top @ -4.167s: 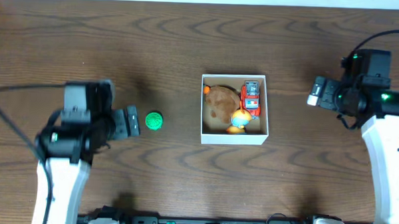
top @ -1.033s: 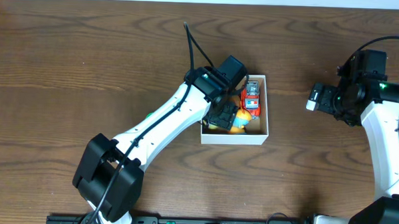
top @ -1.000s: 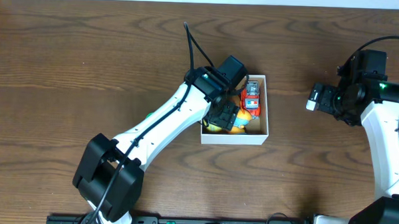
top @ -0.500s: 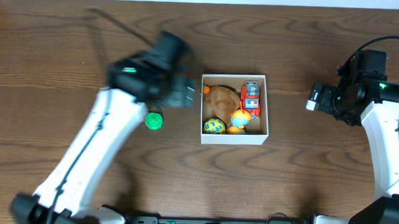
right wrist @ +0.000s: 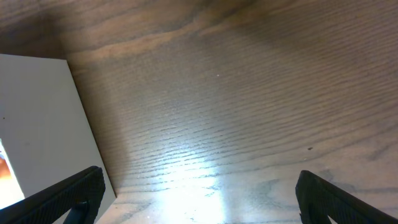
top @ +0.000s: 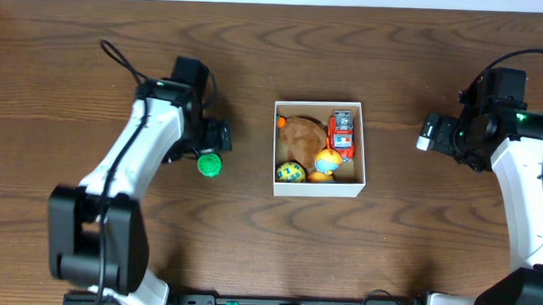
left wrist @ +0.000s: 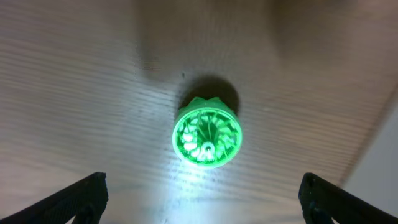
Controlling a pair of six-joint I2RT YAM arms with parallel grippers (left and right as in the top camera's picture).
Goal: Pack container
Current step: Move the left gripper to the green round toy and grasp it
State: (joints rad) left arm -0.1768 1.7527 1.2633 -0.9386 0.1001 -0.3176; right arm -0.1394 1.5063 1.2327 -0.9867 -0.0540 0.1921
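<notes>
While your left gripper [top: 219, 137] hangs over the table [top: 250, 260] with its jaws spread wide and nothing between them, the green ridged ball [top: 209, 165] lies on bare wood just beside it, toward the robot's side. From the left wrist you see that ball [left wrist: 206, 138] centred ahead of the gripper [left wrist: 202, 202], with the two dark fingers [left wrist: 81, 193] out at the lower corners and clear of it on both sides. The container [top: 319, 189] sits in the middle of the table, well to the right of the ball, with a strip of open wood between the ball and its left wall. Inside it, a brown plush toy [top: 299, 135] fills the left half, a red toy truck [top: 342, 134] lies along the right wall, a yellow-and-green ball [top: 292, 172] sits in the near left corner, and an orange-and-blue toy [top: 327, 161] rests just beside it, touching the truck's near end. Little cardboard floor shows between them. Your right gripper [top: 426, 131] hovers apart from the container's right wall, jaws likewise parted and empty. From the right wrist [right wrist: 199, 199] you see that white outer wall [right wrist: 37, 124] at the left edge and open wood grain across the rest of the view.
</notes>
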